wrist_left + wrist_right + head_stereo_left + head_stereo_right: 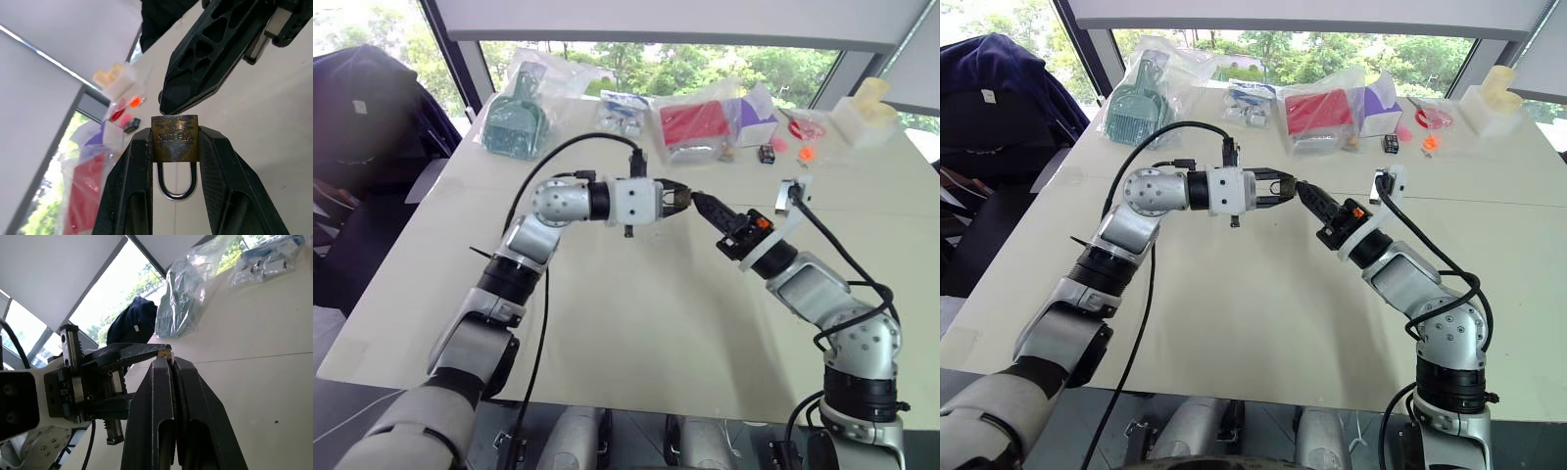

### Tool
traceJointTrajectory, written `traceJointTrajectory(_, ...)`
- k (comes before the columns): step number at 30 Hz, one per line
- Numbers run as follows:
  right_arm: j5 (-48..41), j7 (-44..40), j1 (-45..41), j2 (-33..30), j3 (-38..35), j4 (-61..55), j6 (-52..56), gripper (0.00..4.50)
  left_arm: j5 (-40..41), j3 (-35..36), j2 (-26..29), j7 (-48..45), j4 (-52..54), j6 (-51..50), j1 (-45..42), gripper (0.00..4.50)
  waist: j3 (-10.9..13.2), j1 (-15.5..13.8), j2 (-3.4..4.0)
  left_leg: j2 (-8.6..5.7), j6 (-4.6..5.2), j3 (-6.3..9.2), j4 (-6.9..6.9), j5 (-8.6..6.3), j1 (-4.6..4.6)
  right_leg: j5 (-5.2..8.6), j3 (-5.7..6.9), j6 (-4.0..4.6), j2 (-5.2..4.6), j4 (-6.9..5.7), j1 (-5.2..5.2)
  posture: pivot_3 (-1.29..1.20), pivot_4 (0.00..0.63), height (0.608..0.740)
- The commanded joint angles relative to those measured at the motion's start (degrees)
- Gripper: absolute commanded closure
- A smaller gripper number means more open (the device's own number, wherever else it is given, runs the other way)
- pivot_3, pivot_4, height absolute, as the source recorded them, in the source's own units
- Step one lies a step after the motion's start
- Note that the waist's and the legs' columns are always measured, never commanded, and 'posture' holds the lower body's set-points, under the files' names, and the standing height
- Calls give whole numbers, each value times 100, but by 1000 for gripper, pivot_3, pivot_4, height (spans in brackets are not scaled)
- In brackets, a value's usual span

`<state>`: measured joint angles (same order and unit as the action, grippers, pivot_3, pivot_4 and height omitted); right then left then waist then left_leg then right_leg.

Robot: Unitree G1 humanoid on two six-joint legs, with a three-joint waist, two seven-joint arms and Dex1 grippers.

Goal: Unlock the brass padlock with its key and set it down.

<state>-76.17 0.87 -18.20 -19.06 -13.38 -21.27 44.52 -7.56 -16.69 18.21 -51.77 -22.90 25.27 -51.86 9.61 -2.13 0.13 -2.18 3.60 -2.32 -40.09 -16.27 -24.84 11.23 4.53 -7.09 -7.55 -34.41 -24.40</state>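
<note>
A pale table [636,333] stands before wide windows [1332,54] with dark frames, green trees and daylight beyond. White blinds [675,18] hang above. A dark chair [989,98] with draped cloth sits left.

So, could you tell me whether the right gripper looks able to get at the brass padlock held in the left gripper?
Probably yes: the right gripper, shut, sits just off the brass padlock's exposed end, which the left gripper holds above the table.

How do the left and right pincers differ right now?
The left pincer clamps the brass padlock by its body, shackle toward the wrist; the right pincer is shut, with no held thing visible. The left points sideways, the right diagonally toward it. Both are black and meet above the table.
</note>
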Motion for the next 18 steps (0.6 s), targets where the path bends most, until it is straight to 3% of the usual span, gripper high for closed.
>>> traceJointTrajectory(1,140,295,49,119,-20,59,-97,4446,-128,129,-3,495,183,609,-150,3802,0,-3,0,0,0,0,0,0,0,0,0,0,0,-1,0,0,150,737)
traceJointTrajectory(18,-1162,2260,-99,1241,-196,392,-636,4446,-2236,91,214,3138,-211,2239,-408,3802,-1,2,1,0,-3,-3,1,2,6,0,0,0,0,-11,0,0,150,737)
